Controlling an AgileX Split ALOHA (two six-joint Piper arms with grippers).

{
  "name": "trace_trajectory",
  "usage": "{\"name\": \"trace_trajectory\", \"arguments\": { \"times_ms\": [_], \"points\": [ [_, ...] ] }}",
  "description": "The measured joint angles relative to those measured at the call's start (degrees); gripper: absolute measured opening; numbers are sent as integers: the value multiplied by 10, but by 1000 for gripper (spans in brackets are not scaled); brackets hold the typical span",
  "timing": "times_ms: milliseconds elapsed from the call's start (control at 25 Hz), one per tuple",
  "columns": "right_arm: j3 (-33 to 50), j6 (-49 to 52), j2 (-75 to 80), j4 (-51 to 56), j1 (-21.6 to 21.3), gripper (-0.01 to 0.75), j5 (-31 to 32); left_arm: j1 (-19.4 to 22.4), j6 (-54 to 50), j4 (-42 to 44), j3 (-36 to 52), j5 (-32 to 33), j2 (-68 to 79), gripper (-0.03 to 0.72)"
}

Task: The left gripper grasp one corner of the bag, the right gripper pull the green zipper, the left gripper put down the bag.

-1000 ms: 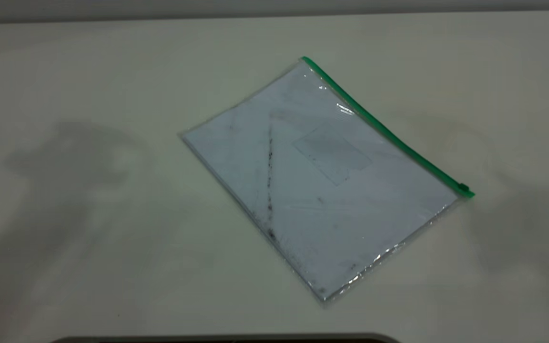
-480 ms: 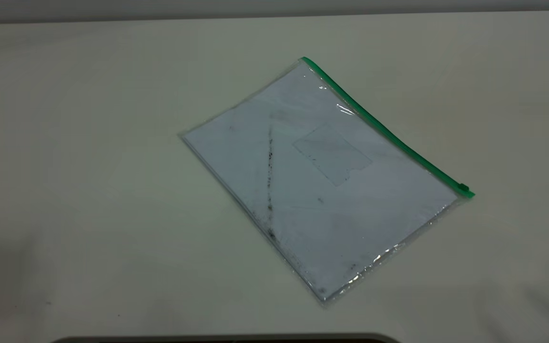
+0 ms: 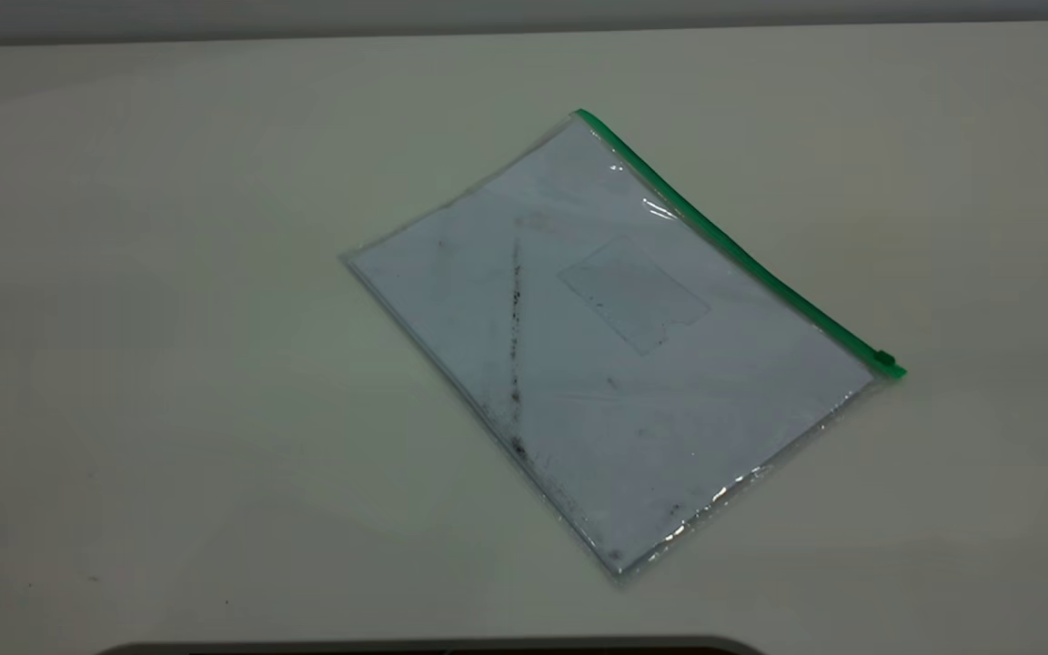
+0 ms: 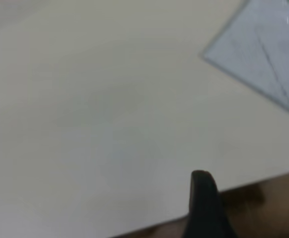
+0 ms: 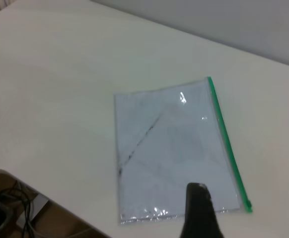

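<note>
From outside the rig we see the bag lying flat and skewed on the table, its green zipper along the far-right edge with the slider tab at the right end, and the corner of the bag farthest from us; nothing crowds it, which should leave both approaches free. Our left gripper shows one finger only over the near table edge, well apart from the bag (clenched or released, we cannot tell). Our right gripper hangs above the bag, again one finger visible, state unclear
</note>
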Motion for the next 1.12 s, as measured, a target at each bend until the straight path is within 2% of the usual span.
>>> {"name": "trace_trajectory", "arguments": {
  "times_ms": [160, 440, 680, 1120],
  "points": [
    [27, 1, -49, -1, 0, 551, 9, 0, 21, -9, 78, 0, -68, 550],
    [54, 1, -108, -33, 0, 551, 16, 0, 40, -35, 149, -3, -104, 550],
    [67, 40, -123, -95, 0, 551, 19, 0, 45, -45, 179, -17, -104, 551],
    [76, 109, -124, -188, 0, 551, 55, 0, 48, -50, 181, -21, -104, 551]
  ]
}}
